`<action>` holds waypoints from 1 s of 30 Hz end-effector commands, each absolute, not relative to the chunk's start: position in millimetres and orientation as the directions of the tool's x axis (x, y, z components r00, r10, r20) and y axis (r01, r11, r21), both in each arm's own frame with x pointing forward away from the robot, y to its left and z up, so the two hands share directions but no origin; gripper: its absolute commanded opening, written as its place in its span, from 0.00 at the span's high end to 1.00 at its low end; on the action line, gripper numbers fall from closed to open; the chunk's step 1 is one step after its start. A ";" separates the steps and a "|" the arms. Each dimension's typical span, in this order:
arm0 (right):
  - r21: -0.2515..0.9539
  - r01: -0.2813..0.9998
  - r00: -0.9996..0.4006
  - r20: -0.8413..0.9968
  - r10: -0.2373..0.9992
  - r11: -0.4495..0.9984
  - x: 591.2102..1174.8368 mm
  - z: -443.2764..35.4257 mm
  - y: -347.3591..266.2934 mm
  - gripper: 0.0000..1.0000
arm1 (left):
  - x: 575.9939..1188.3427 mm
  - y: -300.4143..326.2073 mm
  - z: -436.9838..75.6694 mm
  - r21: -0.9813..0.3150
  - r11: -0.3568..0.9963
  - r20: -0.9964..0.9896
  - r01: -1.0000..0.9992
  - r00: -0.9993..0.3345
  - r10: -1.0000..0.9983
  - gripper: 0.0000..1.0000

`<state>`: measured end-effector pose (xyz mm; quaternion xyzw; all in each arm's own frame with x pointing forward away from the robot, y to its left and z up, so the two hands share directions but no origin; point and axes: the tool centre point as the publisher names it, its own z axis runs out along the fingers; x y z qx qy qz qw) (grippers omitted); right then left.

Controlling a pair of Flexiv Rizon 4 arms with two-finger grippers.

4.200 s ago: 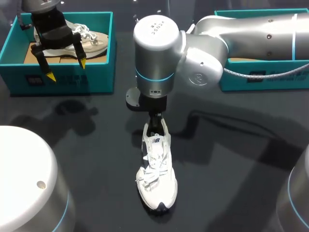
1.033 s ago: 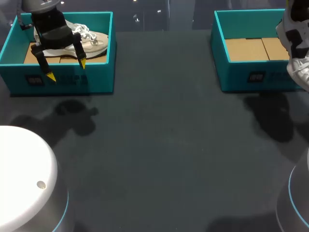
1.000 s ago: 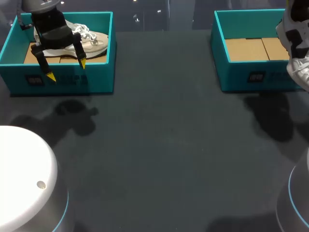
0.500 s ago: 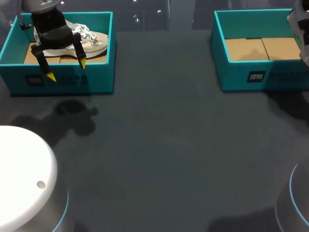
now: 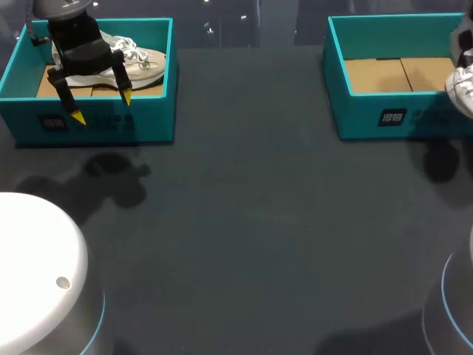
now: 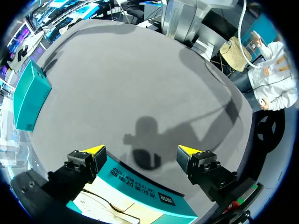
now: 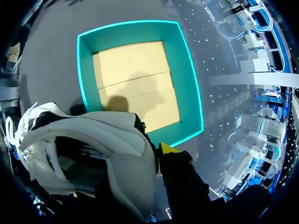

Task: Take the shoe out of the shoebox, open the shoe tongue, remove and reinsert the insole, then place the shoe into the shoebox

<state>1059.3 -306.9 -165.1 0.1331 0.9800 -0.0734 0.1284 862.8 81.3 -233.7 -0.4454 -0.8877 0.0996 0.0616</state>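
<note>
The white shoe (image 7: 93,140) hangs clear of the table (image 5: 244,222) at its far right edge. It is carried by the right gripper (image 7: 156,151), whose jaws are clamped on the soft collar at the heel. Only one yellow tip shows outside the shoe; the other is hidden inside it. The open right shoebox (image 5: 369,122) sits at the far right corner of the table with its cardboard floor bare. In the wrist view the shoe appears beside the box's near wall, not over the opening. The likely trouble is that wall: if the shoe goes down too soon, the hanging toe could catch the rim, tip the box or leave the shoe perched on the edge. The grip looks thin too, on padded fabric, so a quick swing might let the shoe twist or slip. At the far left corner the left gripper (image 5: 102,107) hovers over the left shoebox (image 5: 111,126), jaws apart and holding nothing, with a beige shoe (image 5: 144,63) lying inside.
</note>
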 end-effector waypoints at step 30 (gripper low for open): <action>0.065 0.958 -0.260 -0.214 0.942 0.279 1046.7 -170.7 -340.7 1.00 | 861.9 81.9 -233.6 -0.229 0.584 0.020 0.779 -0.596 0.803 0.00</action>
